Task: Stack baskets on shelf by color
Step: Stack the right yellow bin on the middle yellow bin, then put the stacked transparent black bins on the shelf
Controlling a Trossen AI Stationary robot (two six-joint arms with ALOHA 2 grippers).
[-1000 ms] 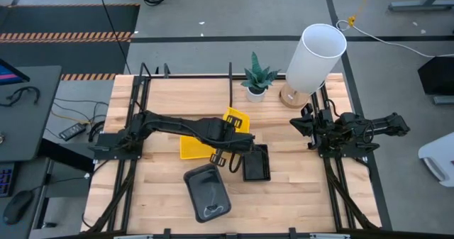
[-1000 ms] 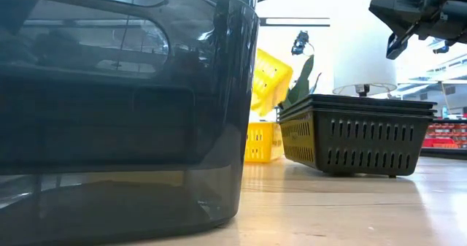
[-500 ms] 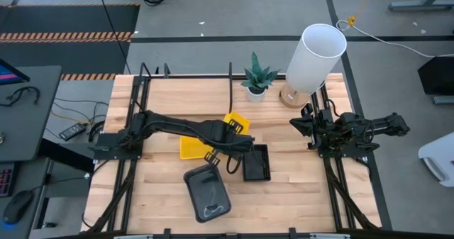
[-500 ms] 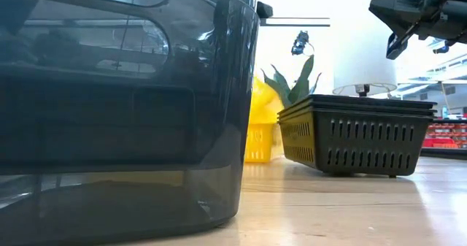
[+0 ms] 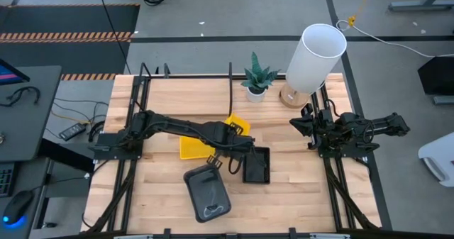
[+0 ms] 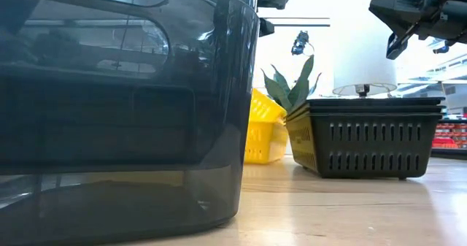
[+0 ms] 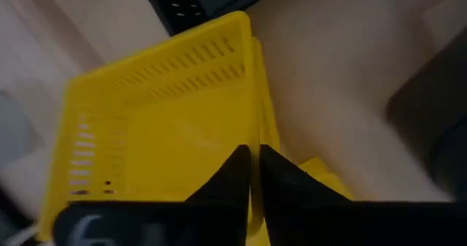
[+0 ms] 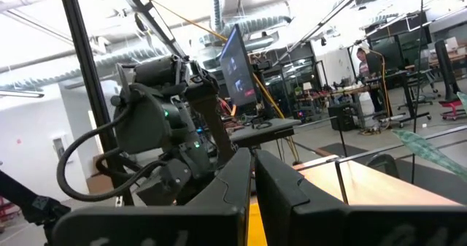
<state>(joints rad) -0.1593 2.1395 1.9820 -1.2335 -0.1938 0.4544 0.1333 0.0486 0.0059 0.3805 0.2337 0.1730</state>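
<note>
Four basket shapes show from overhead on the wooden table point(image 5: 170, 97): two yellow, one black, one dark grey. A flat yellow basket point(image 5: 189, 148) lies left of centre. A tilted yellow basket point(image 5: 239, 120) stands just right of it at frame centre, and the wrist view shows its lower edge meeting a second yellow rim. The black slatted basket point(image 5: 256, 165) sits right of centre. At table height it shows a doubled rim, so at least two are nested there. The single dark grey basket point(image 5: 207, 193) lies at lower centre.

The left arm reaches across from the left edge. The left gripper point(image 7: 252, 174) has its fingers drawn narrow, and the tilted yellow basket's side wall runs into the slit between them.

The right gripper point(image 8: 252, 169) waits at the right edge above the table, fingers pressed close with nothing between them.

One potted plant point(image 5: 257, 77) and one white cylinder lamp point(image 5: 316, 54) stand at upper centre and upper right.
</note>
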